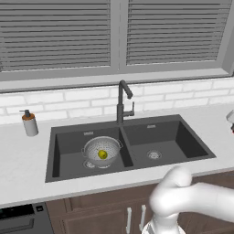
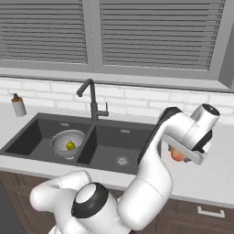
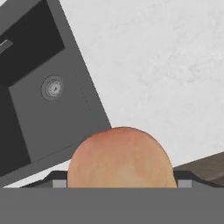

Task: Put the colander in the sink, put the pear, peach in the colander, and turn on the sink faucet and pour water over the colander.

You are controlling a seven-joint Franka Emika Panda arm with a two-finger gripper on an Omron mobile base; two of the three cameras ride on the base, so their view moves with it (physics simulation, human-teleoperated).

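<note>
The colander point(image 1: 101, 145) stands in the left basin of the dark sink point(image 1: 169, 137), with the yellow-green pear point(image 1: 103, 155) inside it; the same colander point(image 2: 68, 137) and pear point(image 2: 70, 146) appear from the right side. My gripper point(image 2: 179, 154) hangs above the counter to the right of the sink, shut on the orange-pink peach point(image 2: 177, 156). In the hand view the peach point(image 3: 120, 157) sits between the fingers, over the counter beside the right basin. The sink faucet point(image 1: 122, 103) stands behind the divider, its spout pointing right. Water is out of view.
A soap pump bottle point(image 1: 29, 123) stands on the counter left of the sink. White counter point(image 3: 166, 65) stretches right of the sink. A brick backsplash and a shuttered window rise behind. Brown cabinet fronts run below the counter edge.
</note>
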